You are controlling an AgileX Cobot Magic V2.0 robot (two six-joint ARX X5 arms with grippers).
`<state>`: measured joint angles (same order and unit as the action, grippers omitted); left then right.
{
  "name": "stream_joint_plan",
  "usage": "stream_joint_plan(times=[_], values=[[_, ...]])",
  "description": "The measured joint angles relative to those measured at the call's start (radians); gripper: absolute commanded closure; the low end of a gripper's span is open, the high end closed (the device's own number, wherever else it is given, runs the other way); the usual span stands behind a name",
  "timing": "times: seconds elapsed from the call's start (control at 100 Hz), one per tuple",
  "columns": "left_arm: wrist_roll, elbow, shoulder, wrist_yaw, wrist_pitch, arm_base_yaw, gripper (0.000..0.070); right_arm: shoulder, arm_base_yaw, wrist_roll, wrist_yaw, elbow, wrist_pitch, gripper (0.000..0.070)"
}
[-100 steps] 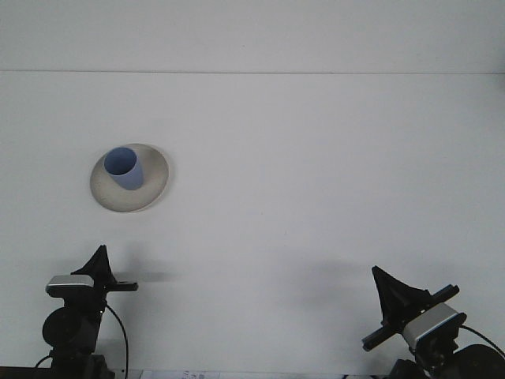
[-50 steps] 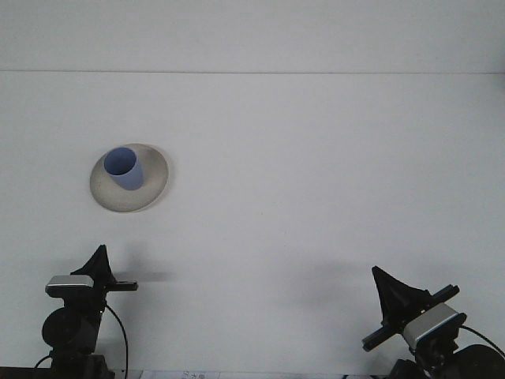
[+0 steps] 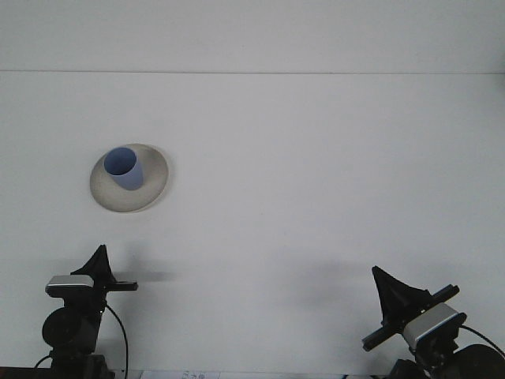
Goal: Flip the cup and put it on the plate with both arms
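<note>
Apparently done: we saw the blue cup [image 3: 124, 167] upright, mouth up, on the plate [image 3: 150, 193], far left of the worktop [image 3: 316, 174]. Left gripper [image 3: 99, 261] and right gripper [image 3: 387, 286] sat near, well apart from it, holding nothing; we couldn't tell their opening. Next move: probably repositioning the right gripper.

Spreading plain white across nearly the whole frame: worktop [image 3: 316, 197]. Sitting directly on it at centre left: pale round plate [image 3: 150, 189]. Standing upright on the plate: blue cup [image 3: 125, 168], mouth up.

Blue cup [image 3: 124, 167] stands upright on round grey plate [image 3: 150, 193].
</note>
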<state>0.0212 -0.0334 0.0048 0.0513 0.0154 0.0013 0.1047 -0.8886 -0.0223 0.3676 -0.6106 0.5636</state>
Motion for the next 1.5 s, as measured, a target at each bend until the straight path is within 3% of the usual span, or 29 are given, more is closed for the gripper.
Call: stream_joint_plan(times=[0.1, 0.22, 0.45, 0.59, 0.74, 1.5], values=[[0.000, 0.000, 0.000, 0.000, 0.000, 0.000, 0.0685, 0.000, 0.071, 0.018, -0.011, 0.003, -0.002, 0.0694], [0.000, 0.000, 0.000, 0.000, 0.000, 0.000, 0.0685, -0.006, 0.262, 0.031, -0.109, 0.069, -0.066, 0.0695], [0.000, 0.000, 0.000, 0.000, 0.000, 0.000, 0.0685, -0.065, 0.638, 0.052, -0.269, 0.361, -0.318, 0.0694], [0.000, 0.000, 0.000, 0.000, 0.000, 0.000, 0.0685, -0.092, 0.760, 0.048, -0.358, 0.509, -0.440, 0.0695], [0.000, 0.000, 0.000, 0.000, 0.000, 0.000, 0.0685, -0.100, 0.809, 0.044, -0.367, 0.596, -0.518, 0.0695], [0.000, 0.000, 0.000, 0.000, 0.000, 0.000, 0.0685, -0.101, 0.827, -0.001, -0.367, 0.596, -0.504, 0.0695]])
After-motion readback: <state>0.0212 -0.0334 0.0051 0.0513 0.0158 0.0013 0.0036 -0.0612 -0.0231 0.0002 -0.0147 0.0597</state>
